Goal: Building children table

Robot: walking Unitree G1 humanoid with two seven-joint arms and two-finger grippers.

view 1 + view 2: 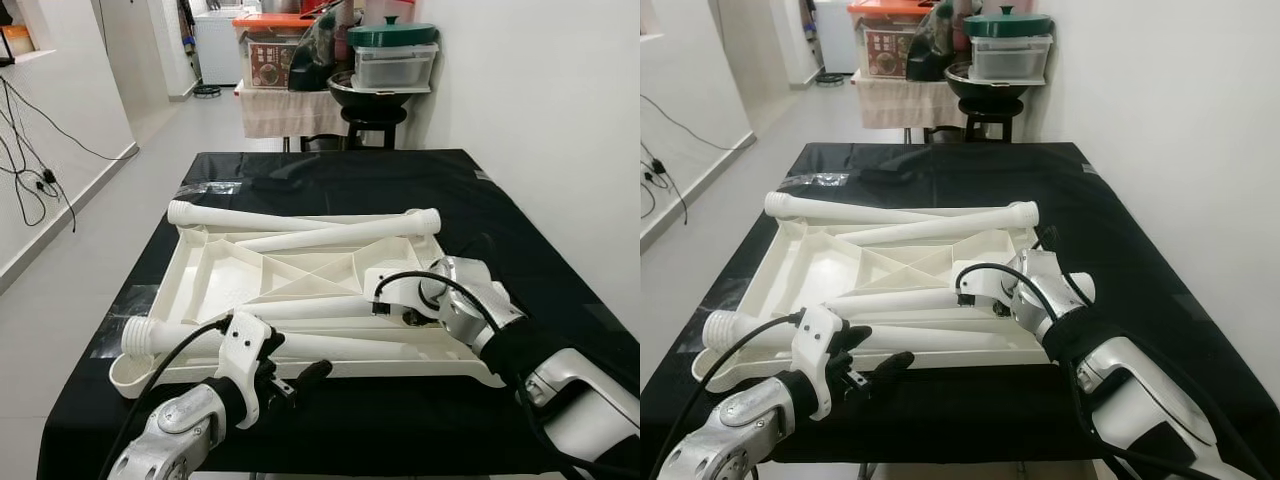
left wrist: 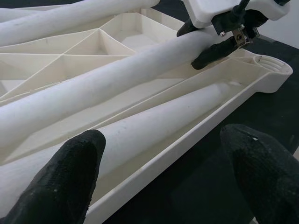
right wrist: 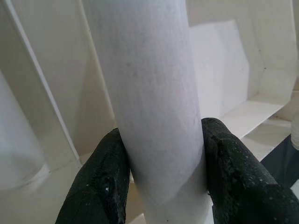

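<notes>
Bench: a bench covered in black cloth carries all the parts, with a white wall to the robot's right.
Table top: the white ribbed plastic children's table top lies upside down on the cloth, its underside ribs facing up.
Legs: four long white plastic tube legs lie loose on the table top; two cross near its far edge, two lie along the near side.
Right tool: the right tool is closed around one near-side white leg, a black finger pressing on each side of the tube, near the table top's right end.
Left tool: the left tool hovers spread open at the near edge, its fingers apart; one finger seems to sit over the nearest leg, though contact is unclear.
Corner socket: a round threaded socket sits at the table top's near right corner.
Background: stacked storage containers with a green lid stand beyond the bench.
</notes>
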